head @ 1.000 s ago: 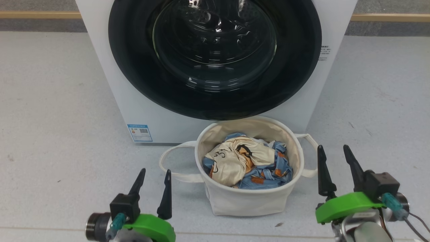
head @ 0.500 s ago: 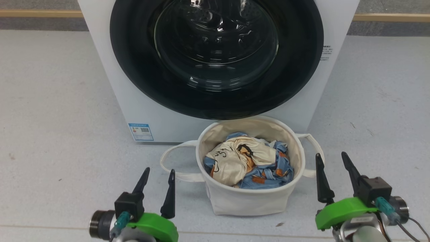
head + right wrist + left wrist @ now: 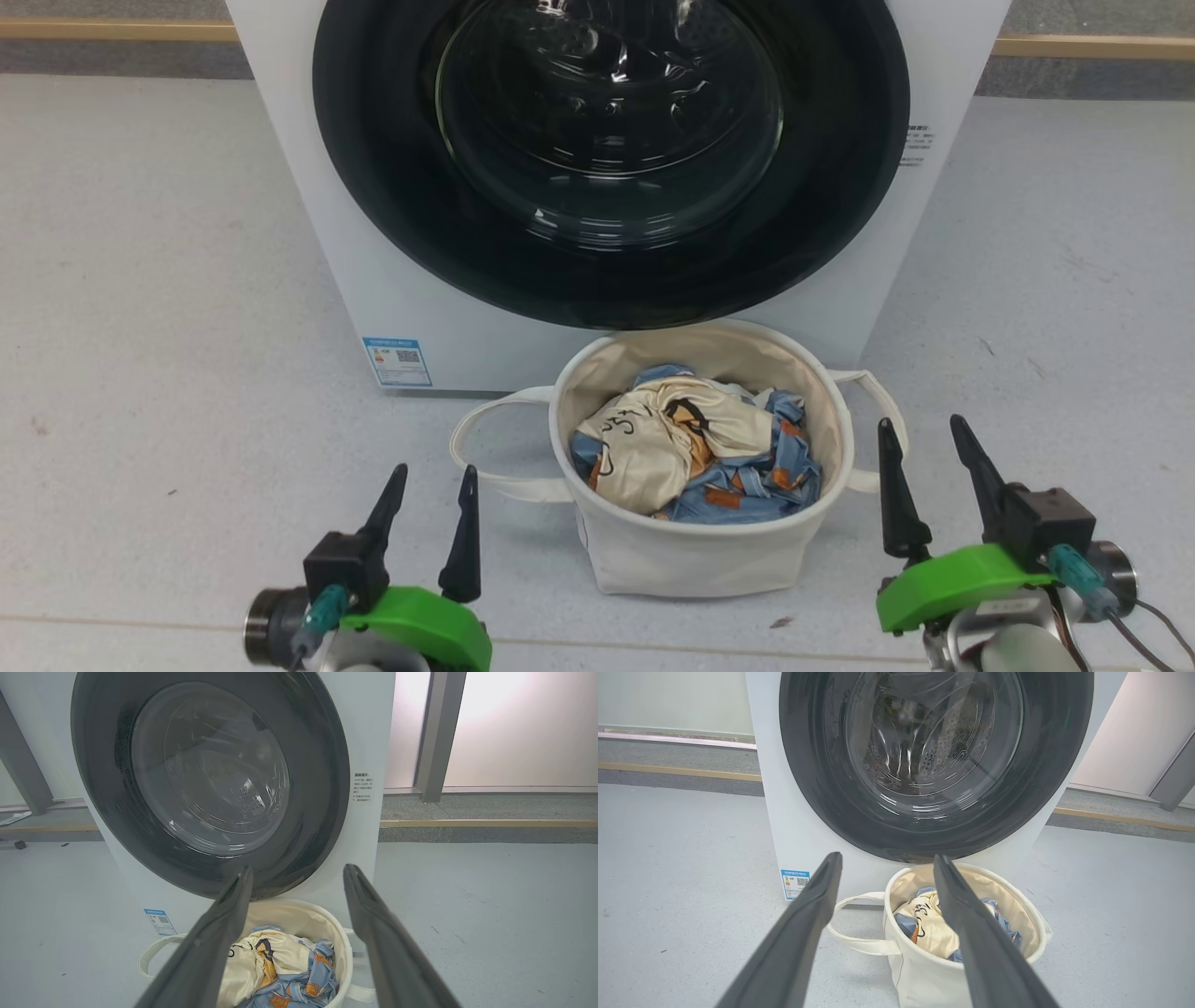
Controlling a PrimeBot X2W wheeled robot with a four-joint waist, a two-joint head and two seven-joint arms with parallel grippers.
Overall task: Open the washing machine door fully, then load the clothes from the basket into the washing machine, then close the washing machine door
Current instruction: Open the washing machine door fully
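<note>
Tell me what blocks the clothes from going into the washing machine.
The washing machine door looks shut against the washing machine. The basket stands close below its lower rim and might hinder its swing. Nothing covers the clothes. The left gripper and right gripper sit open either side.

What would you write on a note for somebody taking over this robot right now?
Left pincer: open, empty, to the left of the basket.
Right pincer: open, empty, to the right of the basket.
Washing machine door: shut.
Clothes: all in the basket, which stands on the floor right in front of the washing machine, below the door.
Done: nothing yet.
Left: open the door fully, load the clothes, close the door.
</note>
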